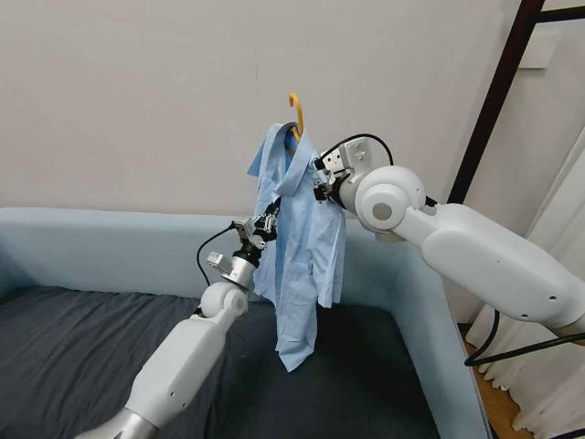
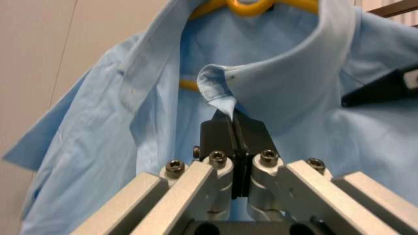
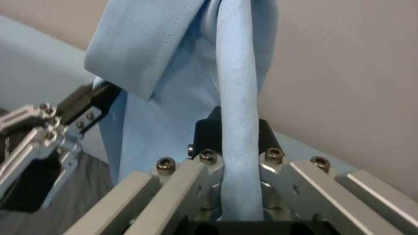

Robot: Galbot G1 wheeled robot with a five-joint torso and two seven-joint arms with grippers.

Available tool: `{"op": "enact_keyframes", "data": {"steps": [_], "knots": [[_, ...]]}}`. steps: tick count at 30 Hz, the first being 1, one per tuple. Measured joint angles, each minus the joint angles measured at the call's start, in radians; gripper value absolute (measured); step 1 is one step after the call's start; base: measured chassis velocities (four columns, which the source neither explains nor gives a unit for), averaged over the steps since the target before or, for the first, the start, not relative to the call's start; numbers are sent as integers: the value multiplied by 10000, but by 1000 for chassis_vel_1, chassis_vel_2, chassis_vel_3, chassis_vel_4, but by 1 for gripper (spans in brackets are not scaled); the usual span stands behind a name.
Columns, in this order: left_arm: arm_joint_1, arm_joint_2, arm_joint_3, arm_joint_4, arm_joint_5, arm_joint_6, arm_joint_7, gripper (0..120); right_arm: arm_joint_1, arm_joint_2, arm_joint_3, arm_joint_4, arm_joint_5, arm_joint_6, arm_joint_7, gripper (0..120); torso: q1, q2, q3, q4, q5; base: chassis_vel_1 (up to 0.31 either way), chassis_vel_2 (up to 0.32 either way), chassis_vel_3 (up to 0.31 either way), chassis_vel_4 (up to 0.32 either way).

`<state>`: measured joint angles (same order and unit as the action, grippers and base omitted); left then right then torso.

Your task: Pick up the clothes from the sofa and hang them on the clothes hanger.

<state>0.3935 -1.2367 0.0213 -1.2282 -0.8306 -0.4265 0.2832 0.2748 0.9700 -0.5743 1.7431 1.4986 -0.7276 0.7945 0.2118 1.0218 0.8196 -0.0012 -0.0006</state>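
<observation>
A light blue shirt (image 1: pixel 306 247) hangs in the air, draped over a yellow hanger (image 1: pixel 295 110) whose hook sticks up above the collar. The left gripper (image 2: pixel 233 128) is closed on the tip of the shirt's collar, and the cloth rises straight out of its pinched fingers. The right gripper (image 3: pixel 236 132) is clamped around a thick rolled fold of the shirt on the opposite side, near the shoulder.

The two grippers sit close together, one on each side of the shirt. The hook is above both, and the shirt tail hangs well below them. Under the grippers lies the sofa (image 1: pixel 91 242), with a pale blue back and a dark seat. Behind them is a plain wall (image 1: pixel 137 91), and a dark pole (image 1: pixel 498 91) slants upward beyond the right gripper.

The pick-up looks done and the shirt already sits on the hanger, so the step in hand seems to be steadying it for hanging. The next move likely calls for the right grip to stay firm and the hook to stay upright while it reaches a rail.
</observation>
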Motion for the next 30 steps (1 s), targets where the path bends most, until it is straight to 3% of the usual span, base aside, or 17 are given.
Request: {"op": "enact_keyframes", "data": {"steps": [8,13,20,24,26,30], "knots": [[-843,0,78,528,332,-347,59,0,144,-133,102,183,536,-6,239,1,0,0,-1,0,1,0,0,0,0],[-703,-219,162,952,854,-372,-5,0,264,-174,271,325,1372,-12,625,1,0,0,0,1,1,0,0,0,0],[-212,-407,182,857,1068,-378,-716,0,369,-395,289,549,2012,-20,831,1,0,0,0,0,1,0,0,0,0],[614,-390,-18,192,1137,-401,-1554,16,453,-738,303,704,2339,-19,1035,1,0,0,0,1,-1,0,0,0,0],[762,-372,-64,67,1137,-402,-1656,18,464,-775,304,715,2349,-19,1043,1,1,0,-1,1,1,0,0,0,0],[2457,-37,-639,-1115,1567,-354,-2268,38,812,-1400,262,858,2596,-20,1057,1,0,0,-1,0,2,0,0,0,0]]}}
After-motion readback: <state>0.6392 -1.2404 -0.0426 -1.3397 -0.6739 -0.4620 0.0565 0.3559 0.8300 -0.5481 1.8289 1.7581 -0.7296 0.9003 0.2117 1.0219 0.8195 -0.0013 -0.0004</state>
